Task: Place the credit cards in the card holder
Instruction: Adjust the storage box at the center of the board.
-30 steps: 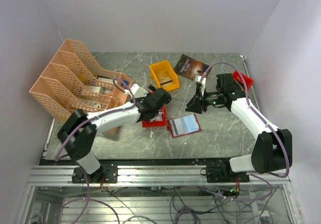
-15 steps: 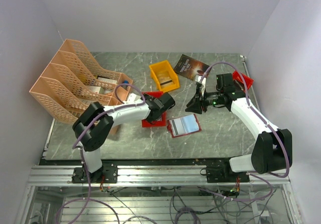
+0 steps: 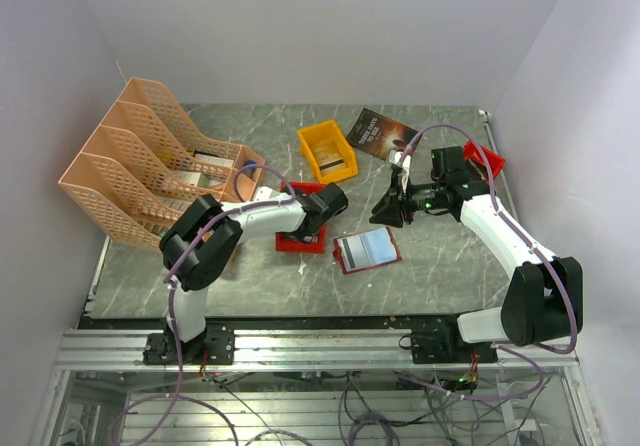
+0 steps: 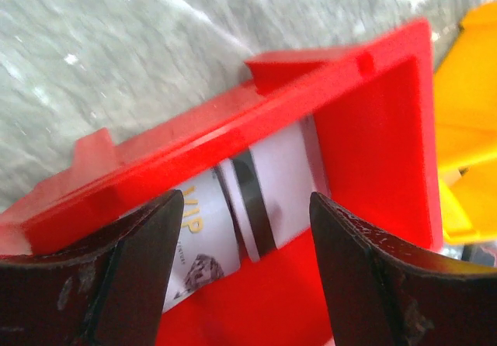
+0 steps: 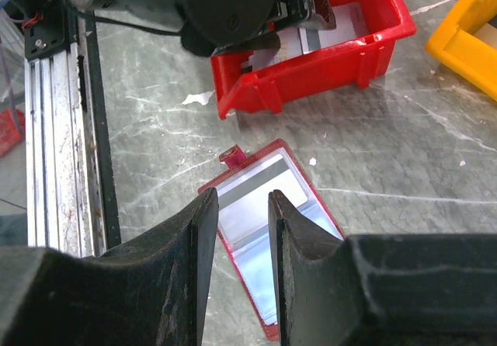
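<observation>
The credit cards [image 4: 256, 191] lie in a red bin [image 4: 373, 129]: a white one printed "VIP" and one with a dark stripe. My left gripper [image 4: 245, 284] is open low inside that bin, its fingers either side of the cards, gripping nothing. From above, the left gripper [image 3: 318, 209] covers the red bin [image 3: 303, 238]. The card holder [image 3: 366, 250] lies open on the table, dark red with pale bluish pockets. A striped card [image 5: 260, 177] shows in the card holder [image 5: 299, 187]. My right gripper [image 5: 242, 206] hovers above it, open a little and empty.
A yellow bin [image 3: 327, 151] stands behind the red one. A dark booklet [image 3: 382, 133] lies at the back, and another red bin [image 3: 487, 156] at the right behind my right arm. An orange file rack [image 3: 150, 166] fills the left side.
My left arm's elbow has swung right while its gripper stayed over the red bin and its jaws narrowed slightly. The right arm and the card holder have not moved.
</observation>
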Robot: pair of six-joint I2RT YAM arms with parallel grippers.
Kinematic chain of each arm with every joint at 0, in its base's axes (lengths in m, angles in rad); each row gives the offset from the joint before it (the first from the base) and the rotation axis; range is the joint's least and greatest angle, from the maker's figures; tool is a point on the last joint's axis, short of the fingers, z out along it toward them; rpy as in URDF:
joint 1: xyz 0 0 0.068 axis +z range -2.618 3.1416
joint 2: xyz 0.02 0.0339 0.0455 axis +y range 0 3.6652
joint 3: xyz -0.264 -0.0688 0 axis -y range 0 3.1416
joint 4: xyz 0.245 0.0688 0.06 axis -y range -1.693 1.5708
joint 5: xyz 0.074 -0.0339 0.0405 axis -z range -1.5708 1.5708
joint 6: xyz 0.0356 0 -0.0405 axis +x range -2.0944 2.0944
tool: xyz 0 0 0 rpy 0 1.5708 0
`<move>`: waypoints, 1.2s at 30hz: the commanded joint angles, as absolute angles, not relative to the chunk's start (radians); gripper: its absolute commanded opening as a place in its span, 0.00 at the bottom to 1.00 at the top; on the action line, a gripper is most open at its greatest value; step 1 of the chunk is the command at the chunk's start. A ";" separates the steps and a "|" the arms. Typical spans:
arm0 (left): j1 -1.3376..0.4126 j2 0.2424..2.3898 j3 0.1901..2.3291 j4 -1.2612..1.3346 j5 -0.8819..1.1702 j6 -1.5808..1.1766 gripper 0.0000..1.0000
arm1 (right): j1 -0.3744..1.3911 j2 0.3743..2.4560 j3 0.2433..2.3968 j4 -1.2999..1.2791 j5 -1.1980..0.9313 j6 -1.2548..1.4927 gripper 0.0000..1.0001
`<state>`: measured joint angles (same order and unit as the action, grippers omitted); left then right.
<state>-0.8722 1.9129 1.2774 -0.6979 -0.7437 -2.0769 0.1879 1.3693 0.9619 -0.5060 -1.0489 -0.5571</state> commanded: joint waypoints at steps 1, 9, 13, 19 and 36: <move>-0.824 1.855 1.201 -0.682 -0.773 -2.113 0.77 | 0.182 1.355 0.980 -0.528 -1.073 -0.571 0.33; -0.782 1.785 1.138 -0.565 -0.787 -1.920 0.78 | 0.182 1.363 0.980 -0.531 -1.075 -0.571 0.32; -0.779 1.775 1.120 -0.473 -0.750 -1.844 0.79 | 0.182 1.368 0.979 -0.530 -1.074 -0.571 0.33; -0.775 1.784 1.095 -0.351 -0.712 -1.805 0.73 | 0.182 1.374 0.985 -0.537 -1.072 -0.577 0.32; -0.767 1.831 1.152 -0.493 -0.670 -1.922 0.72 | 0.182 1.380 0.989 -0.544 -1.080 -0.580 0.32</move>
